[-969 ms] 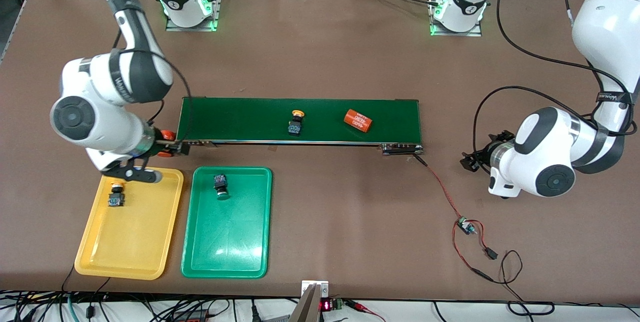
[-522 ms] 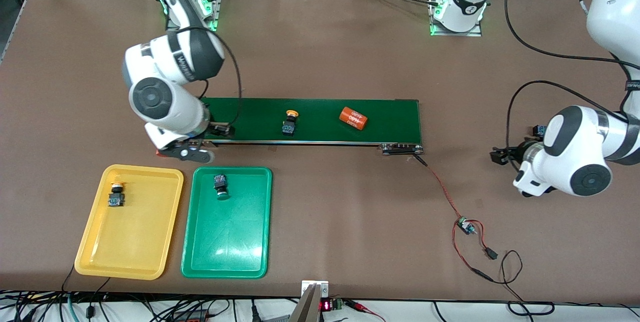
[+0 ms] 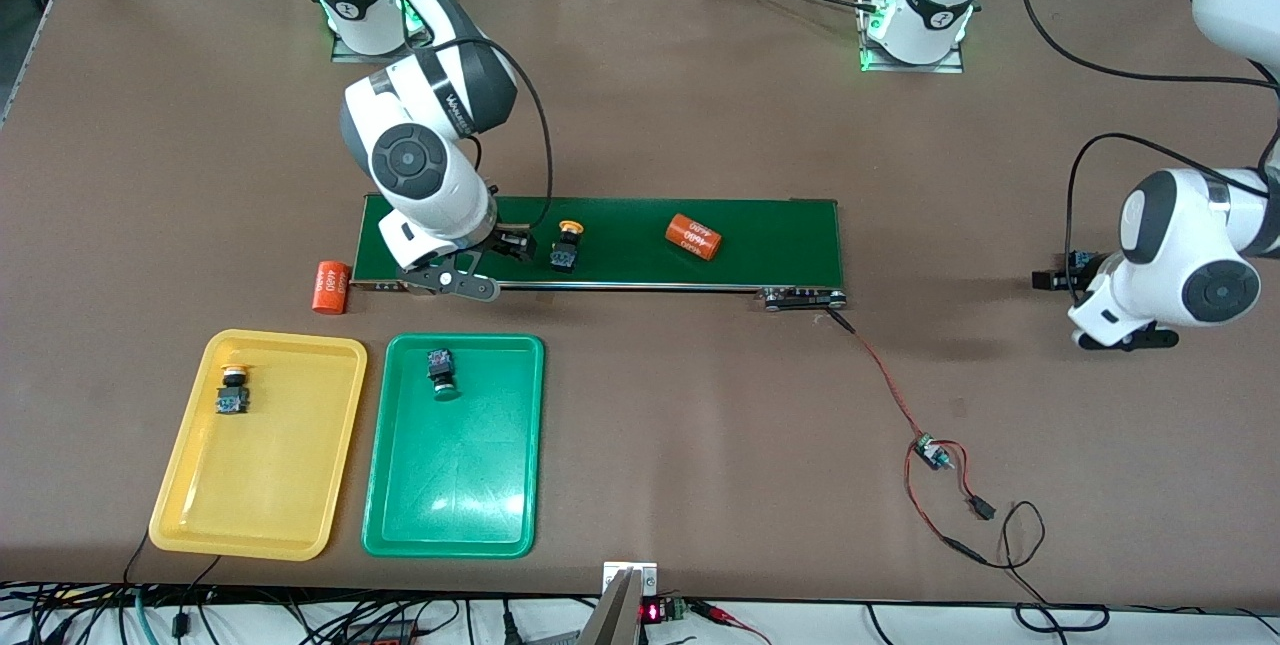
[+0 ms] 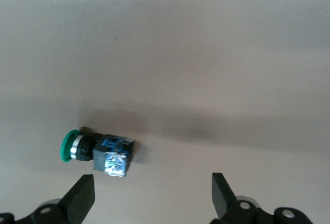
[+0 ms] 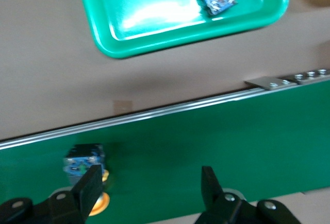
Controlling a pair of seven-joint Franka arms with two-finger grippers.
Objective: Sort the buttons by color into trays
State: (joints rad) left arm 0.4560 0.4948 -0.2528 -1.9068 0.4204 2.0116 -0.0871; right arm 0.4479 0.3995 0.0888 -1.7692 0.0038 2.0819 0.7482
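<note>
Right tool (image 3: pixel 512 247) open over the conveyor belt (image 3: pixel 760 235) beside a yellow-capped button (image 3: pixel 567 247) (left tool (image 4: pixel 152 195) open, empty).

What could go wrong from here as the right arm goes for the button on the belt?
The right tool is open over the conveyor belt, beside the yellow-capped button; that button lies on its side and may roll away. The orange cylinder shares the belt and could be grabbed by mistake.

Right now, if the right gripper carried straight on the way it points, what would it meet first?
Probably the conveyor belt itself. The right gripper, fingers open, points down at bare belt, with the yellow-capped button just beside one finger; depth is unclear.
</note>
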